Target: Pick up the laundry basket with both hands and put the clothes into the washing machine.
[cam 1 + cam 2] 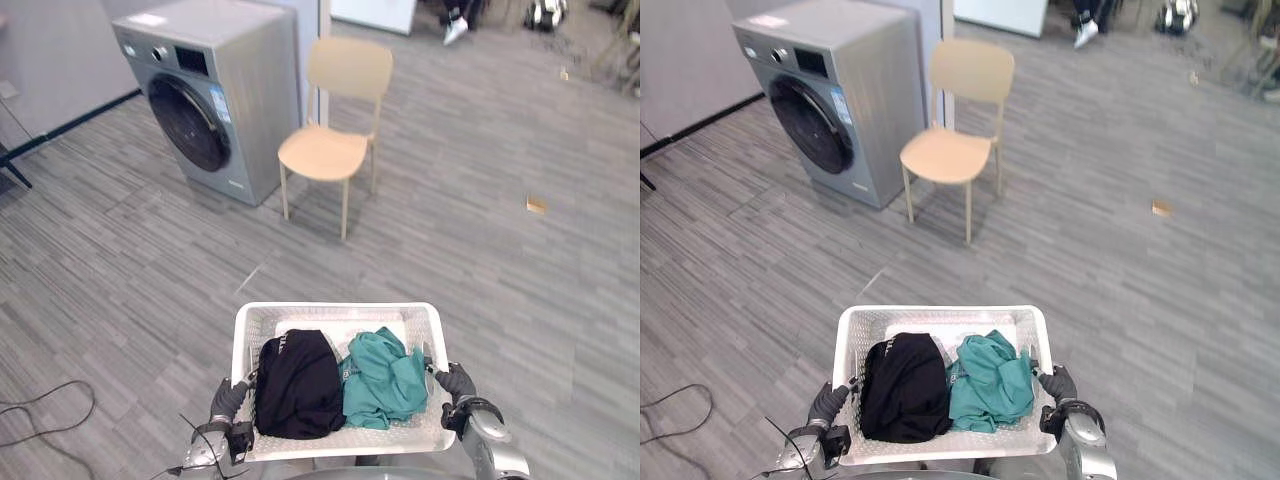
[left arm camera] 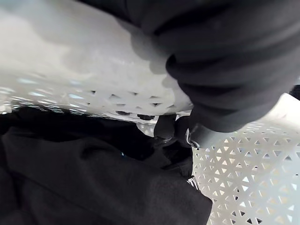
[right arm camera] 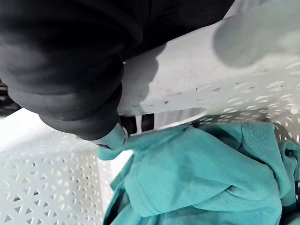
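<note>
So the robot's got the white laundry basket [image 1: 335,310] up off the floor [image 1: 480,250], held right in front of it. Left hand [image 1: 227,398] is hooked onto the left side and right hand [image 1: 457,382] onto the right side. In the wrist views, the fingers [image 3: 112,137] curl through the handle slots under the rim. Inside, a black garment [image 1: 297,385] sits on the left and a teal garment [image 1: 385,378] on the right, touching. The washing machine [image 1: 215,90] is well ahead to the left with its door closed, and a tan chair [image 1: 330,150] is just beside it.
</note>
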### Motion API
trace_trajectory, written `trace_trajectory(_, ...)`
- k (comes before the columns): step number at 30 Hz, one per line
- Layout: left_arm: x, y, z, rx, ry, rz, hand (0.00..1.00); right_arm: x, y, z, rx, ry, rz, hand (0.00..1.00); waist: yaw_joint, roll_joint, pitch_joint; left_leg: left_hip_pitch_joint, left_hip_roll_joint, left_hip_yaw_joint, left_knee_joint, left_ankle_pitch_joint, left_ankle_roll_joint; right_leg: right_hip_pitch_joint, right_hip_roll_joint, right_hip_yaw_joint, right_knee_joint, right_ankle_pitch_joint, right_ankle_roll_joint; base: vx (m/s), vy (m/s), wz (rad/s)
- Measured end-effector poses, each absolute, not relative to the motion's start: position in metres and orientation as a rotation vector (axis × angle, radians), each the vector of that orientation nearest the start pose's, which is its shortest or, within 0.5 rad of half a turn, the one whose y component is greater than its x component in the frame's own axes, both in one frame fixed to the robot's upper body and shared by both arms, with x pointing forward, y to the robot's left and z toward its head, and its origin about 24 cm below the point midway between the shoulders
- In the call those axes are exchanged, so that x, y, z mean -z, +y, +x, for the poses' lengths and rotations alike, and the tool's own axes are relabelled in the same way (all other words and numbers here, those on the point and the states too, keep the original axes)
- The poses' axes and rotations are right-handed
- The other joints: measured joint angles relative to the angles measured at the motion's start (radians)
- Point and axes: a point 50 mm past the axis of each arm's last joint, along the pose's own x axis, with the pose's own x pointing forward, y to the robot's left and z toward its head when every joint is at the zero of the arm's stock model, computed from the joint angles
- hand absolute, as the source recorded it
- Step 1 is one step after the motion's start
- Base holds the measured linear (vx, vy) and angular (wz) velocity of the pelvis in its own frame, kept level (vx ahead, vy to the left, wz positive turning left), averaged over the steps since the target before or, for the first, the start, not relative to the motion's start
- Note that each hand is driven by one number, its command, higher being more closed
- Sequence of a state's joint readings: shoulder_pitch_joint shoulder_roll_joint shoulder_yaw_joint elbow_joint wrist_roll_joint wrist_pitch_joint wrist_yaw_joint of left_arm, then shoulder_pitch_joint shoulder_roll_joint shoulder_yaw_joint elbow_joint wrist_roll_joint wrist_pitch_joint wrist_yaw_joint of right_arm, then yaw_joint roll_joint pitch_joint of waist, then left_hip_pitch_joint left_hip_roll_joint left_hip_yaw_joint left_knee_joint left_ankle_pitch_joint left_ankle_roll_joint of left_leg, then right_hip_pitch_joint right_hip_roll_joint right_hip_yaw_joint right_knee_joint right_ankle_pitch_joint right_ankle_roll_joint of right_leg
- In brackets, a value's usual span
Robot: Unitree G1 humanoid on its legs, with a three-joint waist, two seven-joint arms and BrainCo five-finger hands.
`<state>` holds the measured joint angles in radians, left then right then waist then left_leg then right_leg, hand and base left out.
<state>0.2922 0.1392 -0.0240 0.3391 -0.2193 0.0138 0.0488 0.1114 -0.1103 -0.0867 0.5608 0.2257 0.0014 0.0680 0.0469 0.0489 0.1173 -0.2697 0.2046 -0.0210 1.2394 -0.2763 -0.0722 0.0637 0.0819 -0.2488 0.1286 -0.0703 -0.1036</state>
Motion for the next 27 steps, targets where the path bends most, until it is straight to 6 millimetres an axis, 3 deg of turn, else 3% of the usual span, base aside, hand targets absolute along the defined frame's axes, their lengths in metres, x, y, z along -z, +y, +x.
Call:
trace_trajectory(3, 0.079, 0.202, 0.156, -0.179, 0.581, -0.066, 1.0, 0.092, -0.201, 0.186, 0.142, 0.599, 0.17, 1.0, 0.011, -0.019, 0.009, -0.134, 0.062, 0.074, -0.148, -0.014, 0.022, 0.058, -0.023, 0.005, -0.071, 0.0, 0.001, 0.44, -0.009, 0.04)
trace_trajectory(5, 0.075, 0.207, 0.164, -0.186, 0.558, -0.049, 1.0, 0.089, -0.197, 0.194, 0.133, 0.583, 0.193, 1.0, 0.025, -0.046, 0.03, -0.156, 0.07, 0.071, -0.471, 0.0, -0.002, 0.105, -0.076, 0.016, -0.083, -0.036, 0.061, 0.32, 0.13, -0.14)
trace_trajectory(6, 0.076, 0.206, 0.163, -0.185, 0.565, -0.054, 1.0, 0.091, -0.198, 0.193, 0.134, 0.59, 0.19, 1.0, 0.024, -0.05, 0.03, -0.135, 0.068, 0.047, -0.744, 0.044, -0.073, 0.127, -0.096, 0.014, -0.086, -0.053, 0.087, 0.39, 0.234, -0.09)
trace_trajectory(8, 0.084, 0.199, 0.157, -0.183, 0.602, -0.075, 1.0, 0.094, -0.206, 0.189, 0.142, 0.61, 0.168, 1.0, 0.023, -0.012, 0.013, -0.108, 0.066, -0.012, -1.027, 0.143, -0.094, 0.17, -0.113, 0.016, -0.091, -0.114, 0.172, 0.43, 0.352, -0.11)
trace_trajectory(9, 0.086, 0.196, 0.156, -0.18, 0.612, -0.075, 1.0, 0.095, -0.209, 0.187, 0.149, 0.618, 0.163, 1.0, 0.024, 0.006, 0.002, -0.111, 0.065, -0.011, -1.03, 0.171, -0.084, 0.181, -0.116, 0.017, -0.082, -0.131, 0.188, 0.41, 0.44, -0.23)
trace_trajectory(10, 0.087, 0.194, 0.156, -0.177, 0.615, -0.075, 1.0, 0.097, -0.208, 0.186, 0.153, 0.628, 0.168, 1.0, 0.031, 0.013, -0.015, -0.12, 0.042, -0.027, -0.978, 0.311, -0.079, 0.18, -0.146, 0.04, -0.022, -0.181, 0.223, 0.41, 0.453, -0.37)
trace_trajectory(11, 0.087, 0.201, 0.156, -0.181, 0.615, -0.05, 1.0, 0.098, -0.204, 0.187, 0.148, 0.631, 0.18, 1.0, 0.032, -0.023, -0.021, -0.129, -0.006, -0.027, -0.896, 0.348, -0.069, 0.152, -0.204, 0.067, 0.099, -0.224, 0.252, 0.41, 0.445, -0.33)
trace_trajectory(12, 0.086, 0.203, 0.159, -0.18, 0.612, -0.039, 1.0, 0.099, -0.201, 0.187, 0.147, 0.632, 0.191, 1.0, 0.025, -0.045, -0.022, -0.133, -0.031, -0.02, -0.867, 0.323, -0.059, 0.125, -0.236, 0.07, 0.174, -0.226, 0.255, 0.4, 0.396, 0.03)
trace_trajectory(13, 0.084, 0.206, 0.163, -0.17, 0.608, -0.019, 1.0, 0.1, -0.196, 0.185, 0.152, 0.636, 0.209, 1.0, 0.019, -0.079, -0.02, -0.127, -0.073, -0.015, -0.831, 0.285, -0.031, 0.055, -0.29, 0.087, 0.349, -0.202, 0.217, 0.42, 0.369, 0.33)
trace_trajectory(14, 0.084, 0.209, 0.163, -0.167, 0.608, -0.006, 1.0, 0.103, -0.193, 0.183, 0.155, 0.648, 0.222, 1.0, 0.02, -0.106, -0.018, -0.105, -0.104, 0.001, -0.802, 0.248, -0.005, -0.02, -0.337, 0.11, 0.523, -0.12, 0.152, 0.41, 0.353, 0.33)
trace_trajectory(15, 0.085, 0.21, 0.16, -0.17, 0.616, -0.004, 1.0, 0.104, -0.193, 0.181, 0.155, 0.657, 0.223, 1.0, 0.02, -0.109, -0.017, -0.09, -0.115, 0.006, -0.793, 0.227, 0.008, -0.051, -0.352, 0.119, 0.598, -0.048, 0.122, 0.4, 0.332, 0.27)
trace_trajectory(16, 0.085, 0.21, 0.159, -0.169, 0.62, -0.004, 1.0, 0.106, -0.194, 0.178, 0.157, 0.668, 0.222, 1.0, 0.019, -0.089, -0.005, -0.059, -0.123, 0.013, -0.785, 0.2, 0.029, -0.076, -0.365, 0.13, 0.678, 0.049, 0.101, 0.44, 0.384, 0.09)
trace_trajectory(17, 0.086, 0.214, 0.156, -0.187, 0.625, 0.001, 1.0, 0.107, -0.19, 0.18, 0.145, 0.672, 0.223, 1.0, 0.026, -0.081, 0.01, 0.016, -0.125, 0.03, -0.784, 0.156, 0.057, -0.136, -0.351, 0.15, 0.809, 0.007, 0.119, 0.36, 0.32, 0.0)
trace_trajectory(19, 0.085, 0.22, 0.152, -0.202, 0.627, 0.014, 1.0, 0.107, -0.183, 0.18, 0.128, 0.678, 0.233, 1.0, 0.026, -0.073, 0.014, 0.089, -0.126, 0.053, -0.813, 0.115, 0.086, -0.225, -0.305, 0.139, 0.857, -0.077, 0.126, 0.28, 0.229, -0.23)
trace_trajectory(21, 0.081, 0.223, 0.151, -0.202, 0.613, 0.023, 1.0, 0.105, -0.181, 0.179, 0.124, 0.667, 0.238, 1.0, 0.023, -0.073, 0.031, 0.162, -0.139, 0.077, -0.858, 0.094, 0.099, -0.309, -0.274, 0.065, 0.79, -0.13, 0.144, 0.33, 0.209, -0.29)
trace_trajectory(23, 0.08, 0.221, 0.152, -0.193, 0.607, 0.022, 1.0, 0.102, -0.18, 0.177, 0.129, 0.643, 0.246, 1.0, 0.018, -0.067, 0.035, 0.218, -0.145, 0.112, -0.914, 0.087, 0.104, -0.321, -0.239, -0.053, 0.464, -0.12, 0.146, 0.28, 0.092, -0.18)
trace_trajectory(24, 0.078, 0.221, 0.153, -0.189, 0.596, 0.021, 1.0, 0.1, -0.181, 0.176, 0.132, 0.631, 0.243, 1.0, 0.014, -0.071, 0.033, 0.233, -0.155, 0.116, -0.92, 0.068, 0.096, -0.325, -0.224, -0.077, 0.28, -0.084, 0.151, 0.19, 0.032, -0.05)
trace_trajectory(26, 0.076, 0.22, 0.155, -0.185, 0.588, 0.02, 1.0, 0.099, -0.182, 0.177, 0.134, 0.626, 0.245, 1.0, -0.005, -0.09, 0.021, 0.25, -0.165, 0.111, -0.915, 0.035, 0.089, -0.331, -0.206, -0.028, 0.179, -0.036, 0.155, 0.24, -0.016, 0.11)
trace_trajectory(27, 0.076, 0.22, 0.155, -0.186, 0.587, 0.02, 1.0, 0.098, -0.182, 0.177, 0.135, 0.625, 0.244, 1.0, -0.011, -0.082, 0.023, 0.256, -0.166, 0.096, -0.898, 0.007, 0.084, -0.329, -0.2, 0.005, 0.19, -0.027, 0.149, 0.49, -0.137, 0.27)
